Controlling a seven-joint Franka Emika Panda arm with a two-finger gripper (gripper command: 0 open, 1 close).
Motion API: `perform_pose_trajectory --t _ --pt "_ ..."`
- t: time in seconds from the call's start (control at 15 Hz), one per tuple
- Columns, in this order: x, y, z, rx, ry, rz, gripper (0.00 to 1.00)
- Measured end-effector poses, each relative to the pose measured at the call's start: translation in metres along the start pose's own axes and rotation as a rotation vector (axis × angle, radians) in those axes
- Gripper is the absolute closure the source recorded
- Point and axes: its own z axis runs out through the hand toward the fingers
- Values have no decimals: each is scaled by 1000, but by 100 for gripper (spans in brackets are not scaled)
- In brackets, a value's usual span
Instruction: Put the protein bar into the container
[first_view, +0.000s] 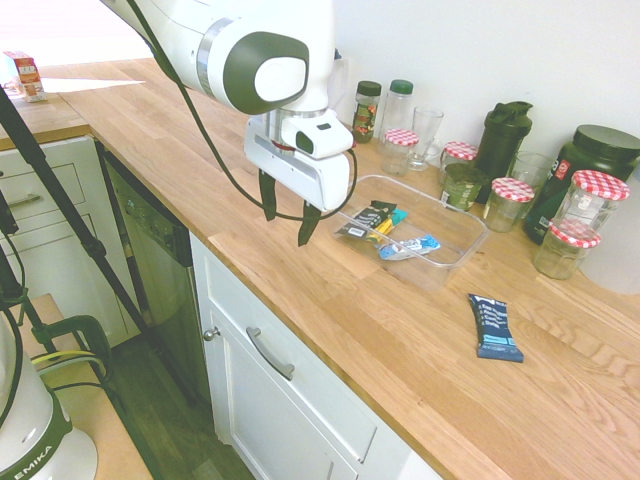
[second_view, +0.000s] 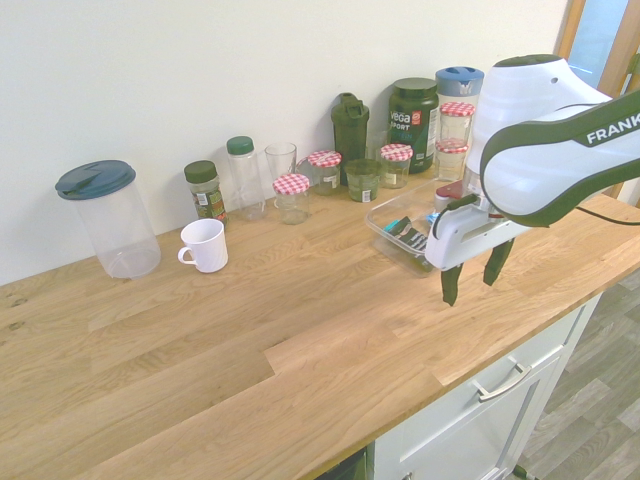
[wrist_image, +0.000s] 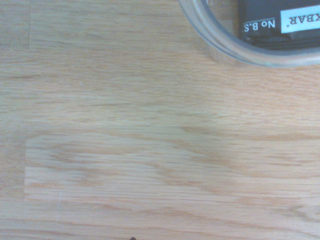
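the tool (first_view: 290, 226) hangs wide open and empty; the navy protein bar (first_view: 494, 327) lies outside the clear plastic container (first_view: 462, 262)

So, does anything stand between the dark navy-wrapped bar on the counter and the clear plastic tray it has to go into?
Only the clear plastic tray's own raised wall; nothing else visible stands between it and the dark navy-wrapped bar.

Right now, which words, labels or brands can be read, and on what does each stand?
"FRANK", cut off: white-and-green robot arm.
"EMIKA": white robot base.
"vega", "SPORT": dark green plastic tub with black lid.
"No B.S.", "XBAR", partly cut off: black-wrapped bar.
Too small or blurred: white print on the navy-wrapped bar.
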Motion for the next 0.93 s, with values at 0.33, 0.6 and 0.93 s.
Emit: perform_pose_trajectory --t 0.33,0.6,0.93 --pt "7 7 -1 -8 9 -10 0" --pt "54 54 -2 -27 27 -10 0" --pt "132 125 -21 -16 60 -44 0"
